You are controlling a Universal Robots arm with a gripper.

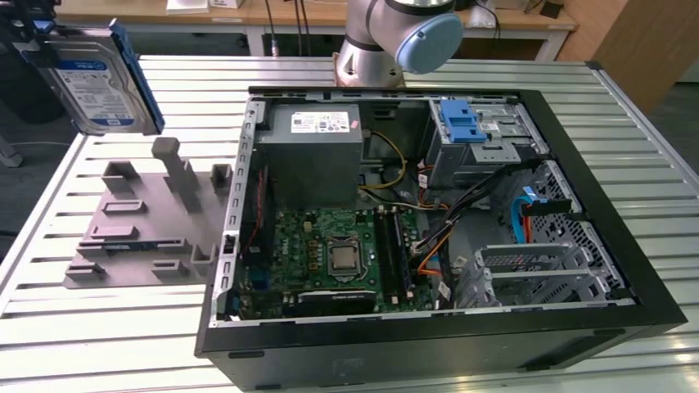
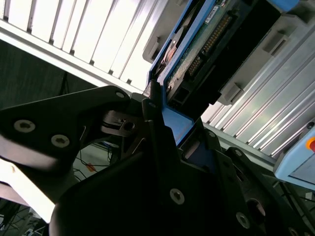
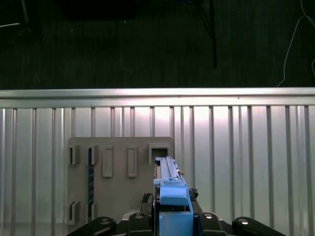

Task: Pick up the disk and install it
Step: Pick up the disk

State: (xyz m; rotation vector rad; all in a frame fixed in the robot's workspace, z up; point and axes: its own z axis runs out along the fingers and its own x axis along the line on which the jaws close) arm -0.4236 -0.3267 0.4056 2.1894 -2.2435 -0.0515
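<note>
Gripping the disk (image 1: 101, 80) by one short end, the gripper (image 1: 35, 37) is clenched on the blue plastic frame of the drive. In the second wrist view its dark fingers (image 2: 153, 123) press on both sides of that frame, with no gap to see. The gripper (image 2: 178, 129) holds one disk only: a flat silver rectangle with a white-and-blue label on its broad face and blue rails along its edges. The disk hangs in the air, tilted, away from any surface.

Directly below the gripper (image 3: 172, 222), in the first wrist view, lies one grey holder plate (image 3: 118, 189) with several rectangular slots. Its surface looks matt, and upright posts of the same grey stand on the plate (image 1: 131, 237). It rests on a table (image 1: 110, 344) of ribbed, shiny metal slats.

Farther from the gripper, beyond the plate, stands one open black computer case (image 1: 437, 354). Inside it there are one grey metal box (image 1: 317, 155) with a small white sticker, one green circuit board (image 1: 339, 262) and one bare blue plastic latch (image 1: 464, 123). These are well apart from the disk.
</note>
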